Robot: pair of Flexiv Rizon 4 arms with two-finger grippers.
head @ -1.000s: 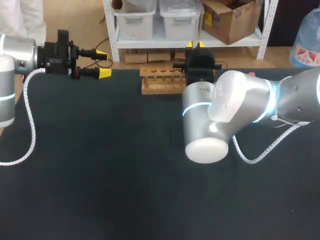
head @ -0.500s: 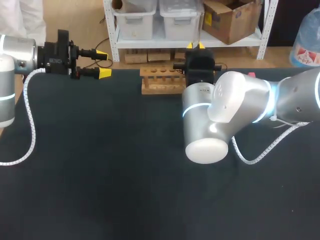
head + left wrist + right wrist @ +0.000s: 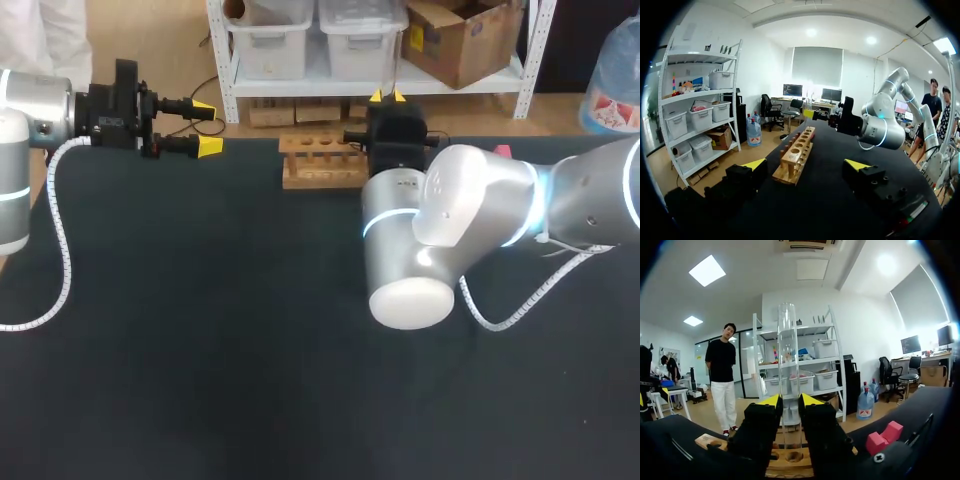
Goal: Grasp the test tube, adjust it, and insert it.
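Black table [image 3: 200, 350], rack [image 3: 318, 160] at far edge. Right wrist view shows what the head view barely does: my right gripper [image 3: 788, 402] clamping test tube [image 3: 788, 350]. Left gripper [image 3: 207, 126] jaws apart.

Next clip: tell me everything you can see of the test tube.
The test tube is a clear, glass-looking cylinder with an open rim on top, seemingly empty. It stands upright, clamped between both fingers of the right gripper, with most of its length rising above the yellow tips. Its lower end is just over the holes of the wooden rack; whether it sits in one cannot be told.
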